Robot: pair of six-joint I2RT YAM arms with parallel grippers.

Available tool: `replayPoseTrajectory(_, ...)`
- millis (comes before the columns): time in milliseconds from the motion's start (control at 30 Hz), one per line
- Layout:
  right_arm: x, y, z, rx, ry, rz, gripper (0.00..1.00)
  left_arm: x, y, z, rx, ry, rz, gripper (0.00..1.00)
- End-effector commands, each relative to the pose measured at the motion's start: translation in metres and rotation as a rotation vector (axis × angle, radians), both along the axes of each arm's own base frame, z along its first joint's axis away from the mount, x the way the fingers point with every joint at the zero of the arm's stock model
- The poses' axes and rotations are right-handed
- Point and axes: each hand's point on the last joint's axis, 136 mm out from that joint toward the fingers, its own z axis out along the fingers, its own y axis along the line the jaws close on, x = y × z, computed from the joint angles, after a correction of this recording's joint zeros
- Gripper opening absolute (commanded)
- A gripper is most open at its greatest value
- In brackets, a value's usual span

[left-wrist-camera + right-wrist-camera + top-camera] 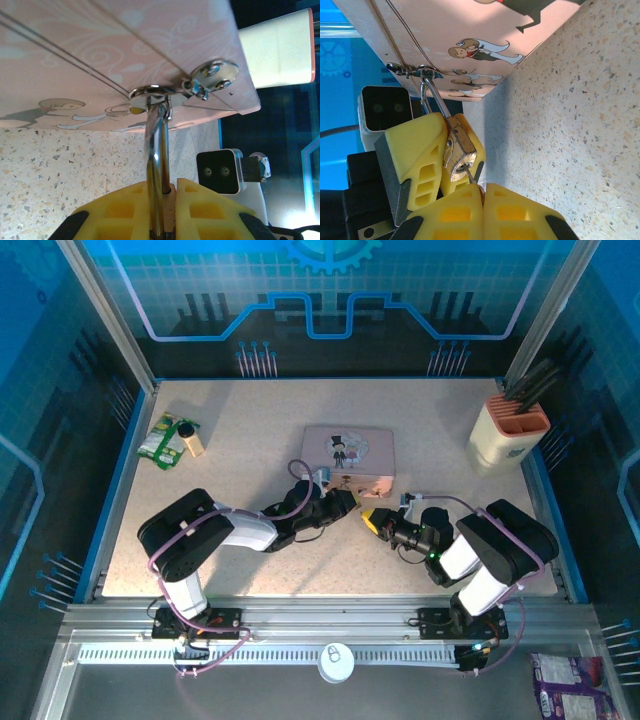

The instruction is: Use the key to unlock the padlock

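At the front wall of the pink tin (348, 458), which lies near the middle of the speckled table (250, 420), the two grippers meet nose to nose around the padlock (460, 149). The padlock hangs from the tin's metal hasp (150, 93). Its silvery shackle (158, 145) is threaded through the hasp's loop, and its brass body angles away from the tin toward the arms. The left gripper (163, 192) is closed nearly all the way and clamps the padlock. Its yellow fingers (415, 145) press on either side of the brass body, and the shackle rises from between them up to the hasp. The right gripper (481, 197) is pinched fully together on the key (469, 176). A thin dark sliver of the key's blade spans the short gap between the fingertips and the bottom end of the padlock, where its tip meets the body. The key's head is hidden between the pads, and how far the blade has entered cannot be told. Whether the shackle is latched cannot be told either. Well apart from this, a cream utensil holder (508, 435) with dark handles stands in the far right corner. A green packet (158, 440) and a small bottle (190, 438) lie just beside each other at the far left. A white round cap (336, 662) rests on the rail between the arm bases.
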Motion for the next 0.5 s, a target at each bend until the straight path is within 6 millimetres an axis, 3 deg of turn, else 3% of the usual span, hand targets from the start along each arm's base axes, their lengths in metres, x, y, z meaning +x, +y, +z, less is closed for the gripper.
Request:
replayPoseTrajectory(0,0.011,-0.004,0.014,0.015,-0.059,-0.054,0.00,-0.014,-0.029,0.057,-0.146,-0.100,-0.106,0.00)
replayPoseTrajectory(467,0.017,0.001,0.027,0.037,-0.090,-0.051,0.00,-0.022,-0.042,0.066,-0.170,-0.111,-0.130,0.00)
